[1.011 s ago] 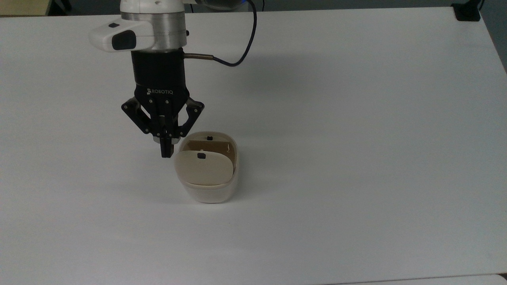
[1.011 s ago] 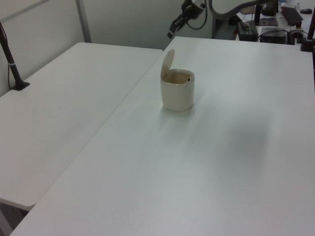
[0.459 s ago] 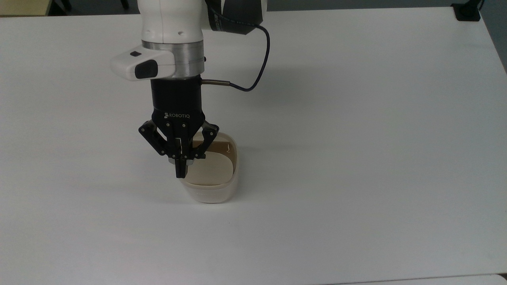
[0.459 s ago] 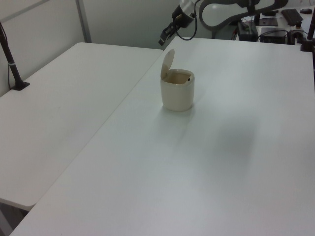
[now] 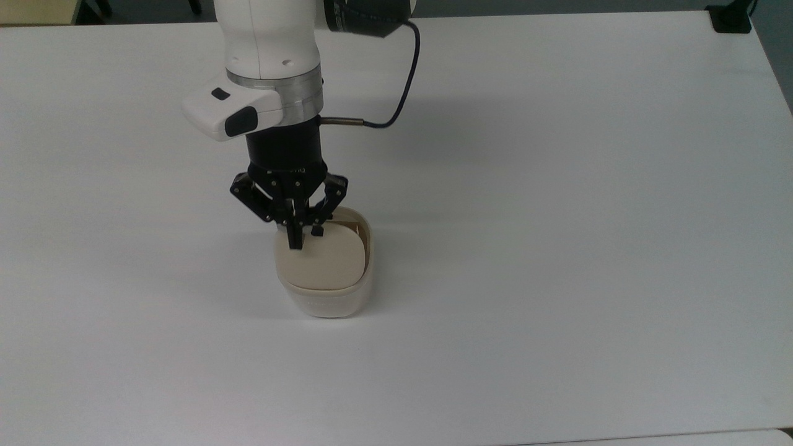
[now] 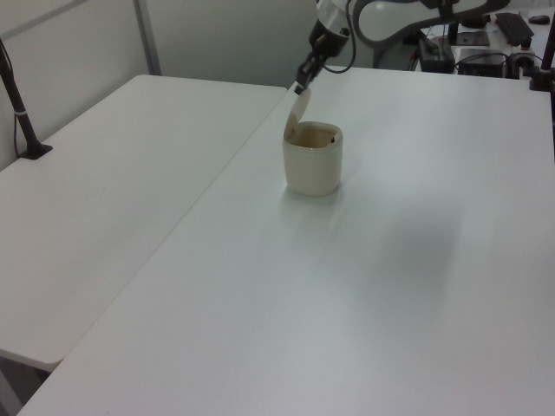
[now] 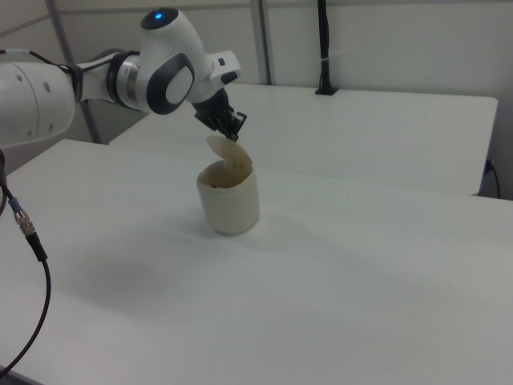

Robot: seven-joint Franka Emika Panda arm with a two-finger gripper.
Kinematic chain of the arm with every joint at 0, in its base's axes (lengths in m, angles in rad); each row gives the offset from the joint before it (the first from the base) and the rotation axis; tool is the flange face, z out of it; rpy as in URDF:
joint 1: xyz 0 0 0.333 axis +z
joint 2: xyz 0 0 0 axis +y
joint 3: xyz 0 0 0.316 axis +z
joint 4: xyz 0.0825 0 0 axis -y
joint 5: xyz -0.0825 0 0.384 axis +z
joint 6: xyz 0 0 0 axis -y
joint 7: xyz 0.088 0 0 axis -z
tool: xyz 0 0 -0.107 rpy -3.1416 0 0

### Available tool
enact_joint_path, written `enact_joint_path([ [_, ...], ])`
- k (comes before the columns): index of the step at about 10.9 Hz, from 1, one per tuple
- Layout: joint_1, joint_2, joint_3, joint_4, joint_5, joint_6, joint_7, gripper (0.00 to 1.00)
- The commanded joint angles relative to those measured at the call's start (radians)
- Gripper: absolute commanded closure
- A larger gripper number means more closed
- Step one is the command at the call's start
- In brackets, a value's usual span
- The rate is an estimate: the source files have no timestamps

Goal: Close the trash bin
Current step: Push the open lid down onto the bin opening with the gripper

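Top view, left to right: gripper (image 5: 296, 238), fingers pinched together on nothing, tips at the raised lid (image 5: 322, 260) of the trash bin (image 5: 325, 303). Bin stood mid-table (image 5: 557, 248), directly beneath the gripper; lid tilted up from the hinge side, opening beyond it. Hinge was visible at the lid's base; contact uncertain.

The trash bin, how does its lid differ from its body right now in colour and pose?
The lid is a flat beige panel; the body is a paler, cream-white rounded tub. The lid stands raised and tilted on its hinge with the gripper at its upper edge; the body sits upright on the table, untouched. Both share a rounded-square outline.
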Motion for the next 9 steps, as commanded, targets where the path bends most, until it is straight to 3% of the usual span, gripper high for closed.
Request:
enact_joint_path([
  [1,0.009,-0.073,-0.015,-0.059,0.000,-0.158,-0.085,0.97],
  [6,0.012,-0.092,-0.007,-0.169,-0.005,-0.172,-0.117,0.97],
  [9,0.012,-0.081,0.007,-0.184,-0.009,-0.172,-0.119,0.97],
])
